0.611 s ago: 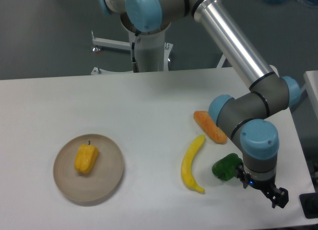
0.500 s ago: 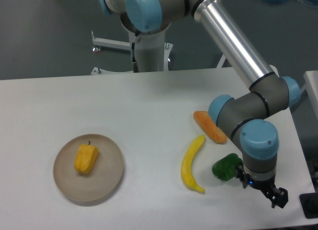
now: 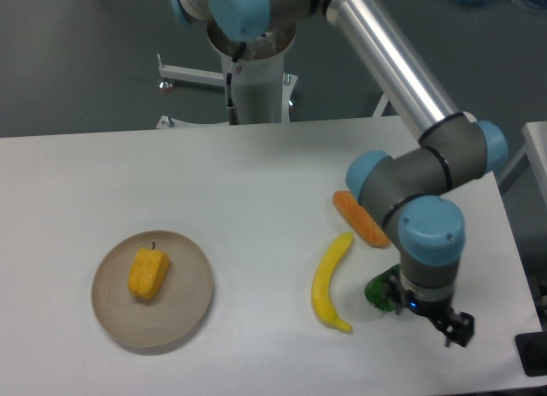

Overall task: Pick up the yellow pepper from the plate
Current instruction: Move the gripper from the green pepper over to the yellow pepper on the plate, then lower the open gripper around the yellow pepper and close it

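Note:
The yellow pepper [image 3: 148,273] is small, blocky and yellow-orange with a tiny dark stem. It lies on the round beige plate [image 3: 188,315] at the front left of the white table. My gripper [image 3: 450,328] hangs at the front right, far from the plate, just right of a green pepper [image 3: 382,292]. Its dark fingers point down well above the table. They are open. I see nothing held in it.
A yellow banana [image 3: 329,280] lies mid-right. An orange carrot [image 3: 359,218] lies behind it, partly under the arm's wrist [image 3: 427,242]. The arm's long silver link [image 3: 385,58] slants over the back right. The table's right edge is close to the gripper.
The arm's wrist and gripper have shifted a little to the left and now cover more of the green pepper. The yellow pepper and plate have not moved.

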Robot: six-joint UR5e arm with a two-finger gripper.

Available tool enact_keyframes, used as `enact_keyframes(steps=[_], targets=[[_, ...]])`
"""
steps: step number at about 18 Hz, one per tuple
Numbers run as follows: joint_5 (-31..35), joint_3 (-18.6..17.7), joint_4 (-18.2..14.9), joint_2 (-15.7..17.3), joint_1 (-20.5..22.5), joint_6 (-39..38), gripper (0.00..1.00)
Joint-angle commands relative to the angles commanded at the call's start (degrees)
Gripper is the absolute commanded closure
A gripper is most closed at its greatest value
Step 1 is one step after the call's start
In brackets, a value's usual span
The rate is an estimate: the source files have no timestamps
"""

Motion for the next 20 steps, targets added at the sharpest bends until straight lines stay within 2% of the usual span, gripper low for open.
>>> enact_keyframes(steps=[4,7,12,15,20], targets=[[-4.6,-8.8,-0.5,6.9,-3.9,-11.8,0.00],[-7.5,-13.6,-0.5,10.2,-7.6,-20.5,0.00],[-7.8,-18.1,-0.4,11.8,-14.6,-30.9,0.00],[-7.9,-19.4,-0.4,11.8,-18.3,-35.2,0.00],[-8.0,-21.8,0.1,11.7,-22.5,-38.2,0.00]])
